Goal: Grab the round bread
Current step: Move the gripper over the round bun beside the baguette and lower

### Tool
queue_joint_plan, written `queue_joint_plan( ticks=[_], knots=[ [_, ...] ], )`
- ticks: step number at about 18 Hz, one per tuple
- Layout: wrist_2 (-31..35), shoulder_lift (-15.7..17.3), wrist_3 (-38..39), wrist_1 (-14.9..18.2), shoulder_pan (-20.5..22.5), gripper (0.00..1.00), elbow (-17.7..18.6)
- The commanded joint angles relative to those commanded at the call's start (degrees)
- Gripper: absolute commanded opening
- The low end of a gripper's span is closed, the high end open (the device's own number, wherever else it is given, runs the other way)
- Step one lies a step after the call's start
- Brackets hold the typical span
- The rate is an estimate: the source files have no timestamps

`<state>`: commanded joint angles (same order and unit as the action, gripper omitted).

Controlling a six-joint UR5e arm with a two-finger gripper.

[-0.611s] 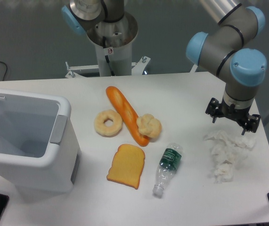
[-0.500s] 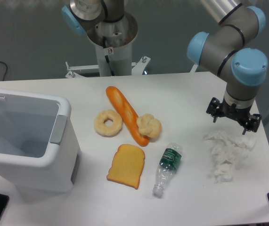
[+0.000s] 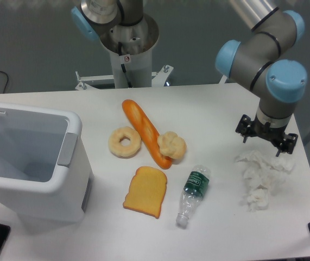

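At the far left you have a white bin (image 3: 30, 157); moving right, the bagel (image 3: 125, 142), then the baguette (image 3: 145, 132) with the round bread (image 3: 171, 145) touching its right side. Far right, above the crumpled tissue (image 3: 261, 176), your gripper (image 3: 262, 143) hangs empty, fingers seemingly spread apart.

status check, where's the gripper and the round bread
Gripper open, empty, above crumpled tissue. Round bread untouched, touching baguette. Path clear.
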<state>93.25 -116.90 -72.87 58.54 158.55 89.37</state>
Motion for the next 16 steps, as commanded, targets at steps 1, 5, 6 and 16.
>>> queue_joint_plan(
  ticks=[1,5,6,16],
  knots=[
    [-0.09,0.09,0.36,-0.09,0.0,1.0,1.05],
    [-4.91,1.32,0.71,-0.01,-0.61,1.0,4.83],
    [-5.53,2.19,1.15,0.08,-0.96,1.0,6.15],
    [-5.45,6.06,8.52,0.52,-9.22,1.0,12.66]
  ],
)
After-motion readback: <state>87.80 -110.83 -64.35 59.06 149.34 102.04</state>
